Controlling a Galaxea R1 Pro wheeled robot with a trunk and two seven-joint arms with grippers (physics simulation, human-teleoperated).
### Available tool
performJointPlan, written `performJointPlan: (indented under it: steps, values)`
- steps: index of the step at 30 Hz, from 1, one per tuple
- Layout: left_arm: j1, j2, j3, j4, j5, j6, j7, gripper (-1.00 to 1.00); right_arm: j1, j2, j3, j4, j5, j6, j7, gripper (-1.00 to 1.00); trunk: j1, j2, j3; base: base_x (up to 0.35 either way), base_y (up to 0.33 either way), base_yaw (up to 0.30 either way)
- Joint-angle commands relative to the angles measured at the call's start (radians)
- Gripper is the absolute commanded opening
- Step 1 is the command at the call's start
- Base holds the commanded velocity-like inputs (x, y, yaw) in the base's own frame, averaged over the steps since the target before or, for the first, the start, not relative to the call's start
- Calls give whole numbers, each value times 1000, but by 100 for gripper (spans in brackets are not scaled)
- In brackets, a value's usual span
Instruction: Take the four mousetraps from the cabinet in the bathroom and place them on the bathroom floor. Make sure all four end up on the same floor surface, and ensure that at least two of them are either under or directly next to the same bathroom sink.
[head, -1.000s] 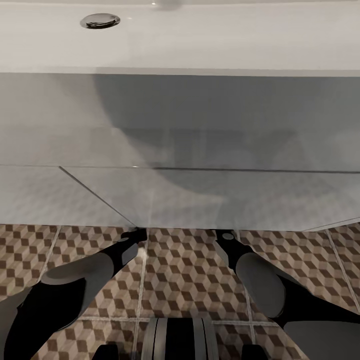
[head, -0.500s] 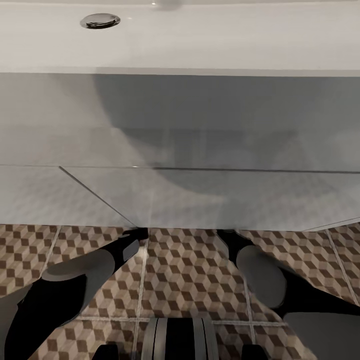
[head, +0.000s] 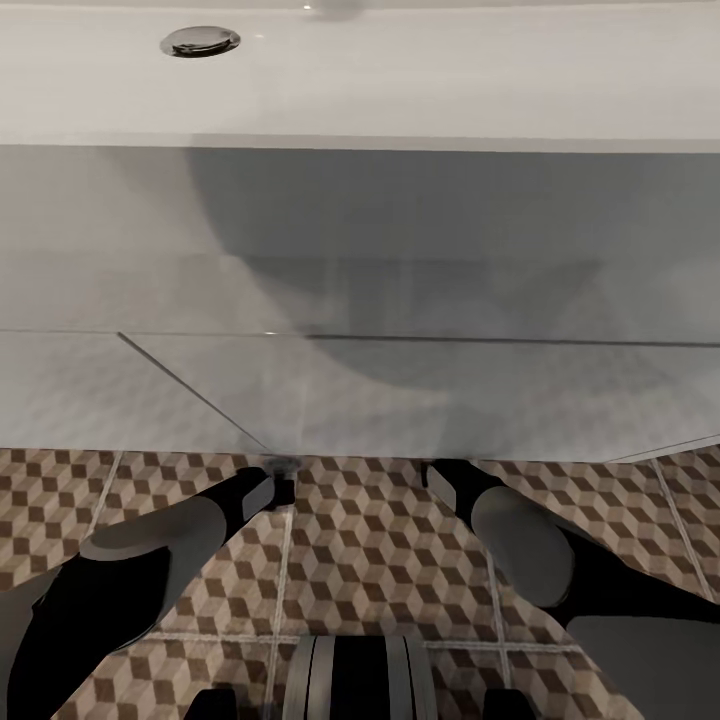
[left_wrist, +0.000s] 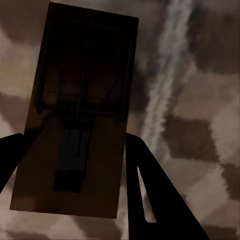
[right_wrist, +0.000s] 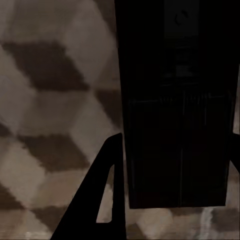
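Observation:
In the left wrist view a brown wooden mousetrap (left_wrist: 85, 90) with dark metal parts sits between the two dark fingers of my left gripper (left_wrist: 72, 145), which is shut on its long edges. It hangs close over the cube-patterned bathroom floor (left_wrist: 200, 100). In the right wrist view my right gripper (right_wrist: 176, 145) is shut on a second, darker-looking mousetrap (right_wrist: 175, 100) above the same tiles. In the head view both forearms reach forward and down under the front of the wide white sink (head: 360, 250), whose lower edge hides the fingers.
The sink's flat fronts span the whole width ahead, with a chrome drain (head: 200, 41) in the basin at the far left. Patterned floor (head: 370, 560) lies between my arms. My base (head: 360, 680) is at the near edge.
The left wrist has turned slightly at the sink's lower edge. The right wrist has turned and shifted slightly left at the sink's lower edge. Both traps stay held.

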Motion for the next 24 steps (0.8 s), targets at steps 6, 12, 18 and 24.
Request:
performJointPlan:
  steps: [6,12,18,24]
  values:
    - [-1,1,-7,-1,7,16,7,-100,-25,0,-7,-10,7,99,-1,-100,0,0,0,0,0,0]
    - [-2,1,-7,17,7,70,7,-100,-25,0,-7,-10,6,111,-1,-100,0,0,0,0,0,0]
    - [-1,1,-6,23,7,75,6,-100,-25,0,-7,-10,6,111,-1,-100,0,0,0,0,0,0]
    - [-1,0,-6,24,8,77,6,-100,-25,3,-8,-9,7,101,0,-100,0,0,0,0,0,0]
